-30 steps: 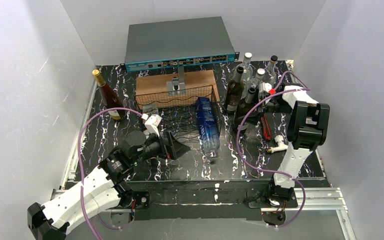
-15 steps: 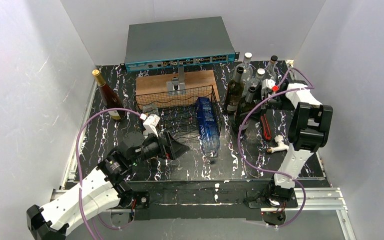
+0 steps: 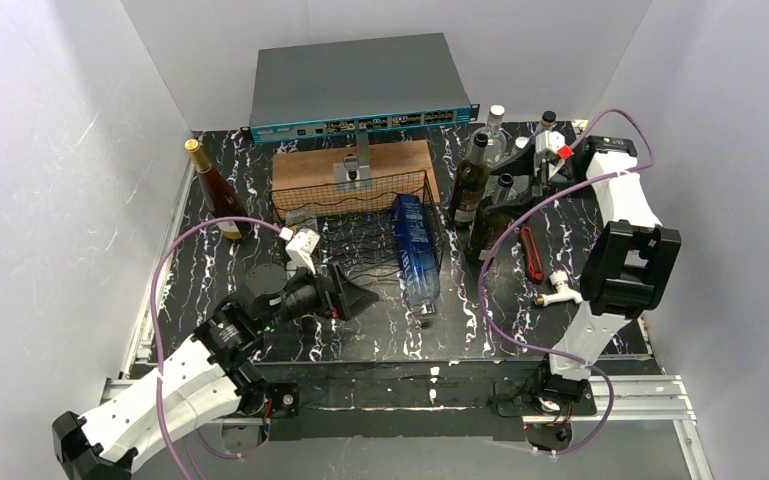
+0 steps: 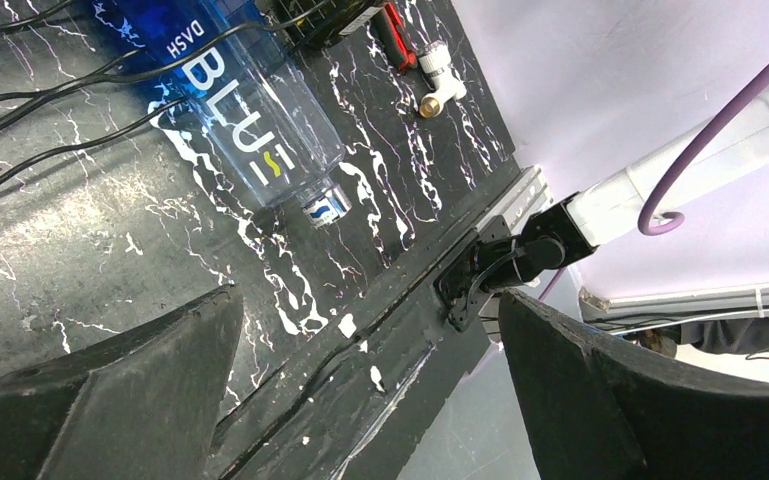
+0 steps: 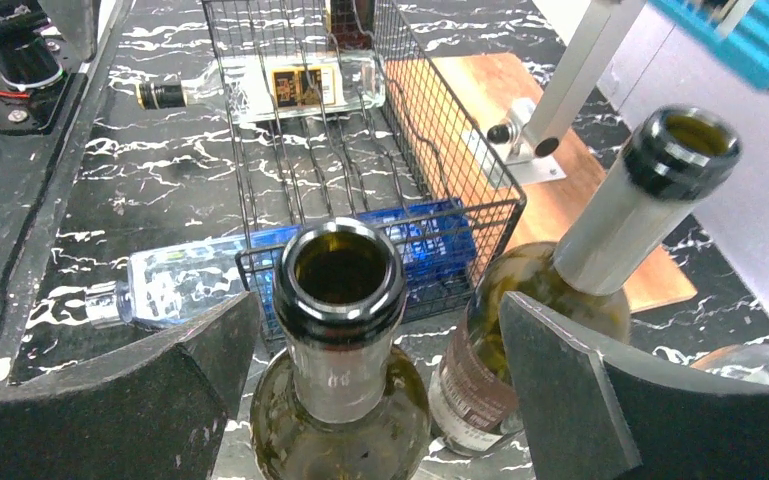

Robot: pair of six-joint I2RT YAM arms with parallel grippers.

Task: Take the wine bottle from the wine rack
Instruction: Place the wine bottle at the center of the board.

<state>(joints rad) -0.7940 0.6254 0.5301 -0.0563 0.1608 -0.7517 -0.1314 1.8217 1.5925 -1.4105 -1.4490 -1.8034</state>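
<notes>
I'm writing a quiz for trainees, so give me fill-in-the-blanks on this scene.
The blue bottle lies on the rack's ____ side.
Left fingers and right fingers are both ____.
The gold-capped bottle stands ____, not lying down.
Missing words: right; open; upright.

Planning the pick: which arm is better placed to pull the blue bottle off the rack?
Left. The left gripper, open, sits near the neck of the blue bottle on the wine rack; the right gripper hovers over standing bottles.
</notes>
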